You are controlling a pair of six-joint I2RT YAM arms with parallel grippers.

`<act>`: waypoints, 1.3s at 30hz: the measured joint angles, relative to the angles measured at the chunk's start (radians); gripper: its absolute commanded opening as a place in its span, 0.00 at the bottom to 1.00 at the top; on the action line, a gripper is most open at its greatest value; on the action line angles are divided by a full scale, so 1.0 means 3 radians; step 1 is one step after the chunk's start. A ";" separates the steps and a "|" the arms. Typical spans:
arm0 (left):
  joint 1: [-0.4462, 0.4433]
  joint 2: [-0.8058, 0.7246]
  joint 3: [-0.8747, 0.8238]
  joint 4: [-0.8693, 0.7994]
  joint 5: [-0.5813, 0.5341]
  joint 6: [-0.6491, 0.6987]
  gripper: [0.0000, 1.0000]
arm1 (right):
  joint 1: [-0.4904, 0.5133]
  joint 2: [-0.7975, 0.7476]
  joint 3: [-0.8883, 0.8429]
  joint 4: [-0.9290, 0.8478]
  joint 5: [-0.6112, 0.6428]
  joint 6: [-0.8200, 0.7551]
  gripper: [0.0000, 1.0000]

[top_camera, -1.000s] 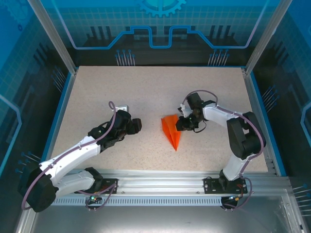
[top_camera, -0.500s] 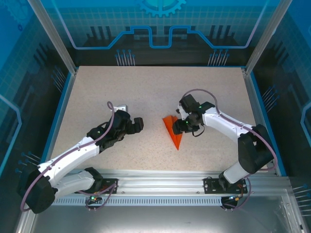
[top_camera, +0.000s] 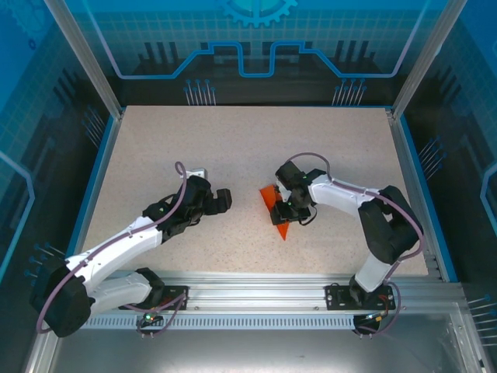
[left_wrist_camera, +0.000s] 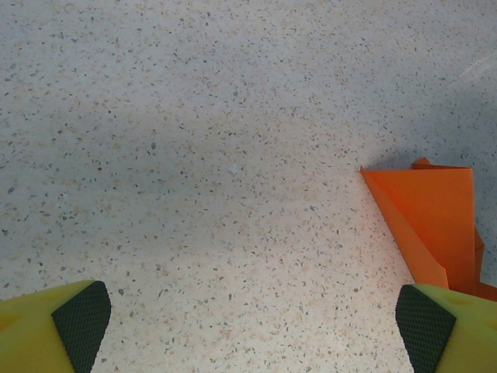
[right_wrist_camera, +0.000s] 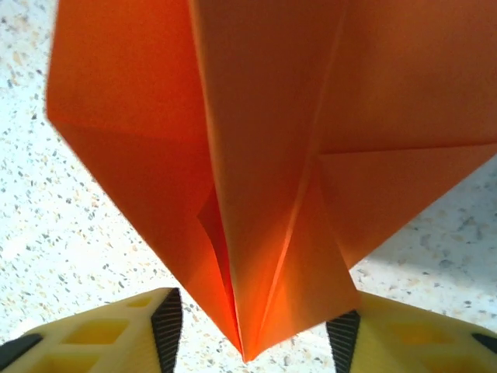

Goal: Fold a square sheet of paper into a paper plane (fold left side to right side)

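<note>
1. Two arms work one orange paper [top_camera: 269, 199]. It lies near the middle of the table [top_camera: 233, 132], already creased into a narrow dart with its nose pointing toward the near edge.
2. The right gripper [top_camera: 284, 213] sits directly over the dart with its jaws roughly half spread. Seen from its wrist, the pointed nose runs down between the two pads [right_wrist_camera: 168, 320], and a sliver of table shows beside one of them. I cannot tell whether either pad actually presses the paper. My guess is that it straddles the centre crease to line up for pinching or flattening the fold.
3. The left gripper [top_camera: 220, 200] hovers to the left of the paper, apart from it, with its jaws spread wide and nothing between them. From its wrist the dart's left edge shows ahead, off to one side. It seems to wait clear of the paper, ready to take the left side and carry it over to the right.
4. Compared with a second ago, the right gripper has slid from the dart's right edge onto it and now covers its middle. The left gripper keeps almost the same spot with its jaws a touch wider. The paper has not noticeably shifted.
</note>
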 measured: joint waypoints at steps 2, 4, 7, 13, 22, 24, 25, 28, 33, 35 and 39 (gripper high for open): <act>0.0000 0.0000 0.0000 0.0000 0.0003 0.0003 0.98 | 0.0018 0.0062 0.0058 0.0000 0.0019 0.0008 0.45; 0.0000 0.0001 0.0000 0.0000 0.0003 0.0008 0.99 | 0.0045 0.0114 0.0117 0.0001 0.0036 0.0011 0.42; 0.0000 0.0013 0.0001 0.0000 0.0003 0.0008 0.99 | 0.0089 0.0175 0.0195 0.0000 0.0062 0.0010 0.38; 0.0000 0.0066 0.0003 -0.0001 0.0004 0.0009 0.98 | 0.0196 0.0331 0.0359 -0.0041 0.0207 0.0011 0.31; 0.0000 0.0128 0.0003 -0.0001 0.0005 0.0009 0.98 | 0.0267 0.0570 0.0474 -0.0097 0.0342 0.0020 0.22; 0.0000 0.0128 0.0003 -0.0001 0.0005 0.0009 0.98 | 0.0270 0.0570 0.0486 -0.0118 0.0366 0.0027 0.19; 0.0000 0.0128 0.0003 -0.0001 0.0005 0.0009 0.98 | 0.0270 0.0570 0.0488 -0.0128 0.0375 0.0027 0.18; 0.0000 0.0128 0.0003 -0.0001 0.0005 0.0009 0.98 | 0.0270 0.0562 0.0502 -0.0175 0.0421 0.0034 0.10; 0.0000 0.0128 0.0003 -0.0001 0.0005 0.0009 0.98 | 0.0270 0.0504 0.0572 -0.0295 0.0525 0.0024 0.07; 0.0000 0.0128 0.0004 -0.0001 0.0004 0.0009 0.99 | 0.0267 0.0496 0.0662 -0.0365 0.0559 0.0013 0.06; 0.0000 0.0123 0.0003 -0.0004 0.0004 0.0020 0.99 | 0.0196 0.0496 0.0954 -0.0520 0.0614 -0.0037 0.06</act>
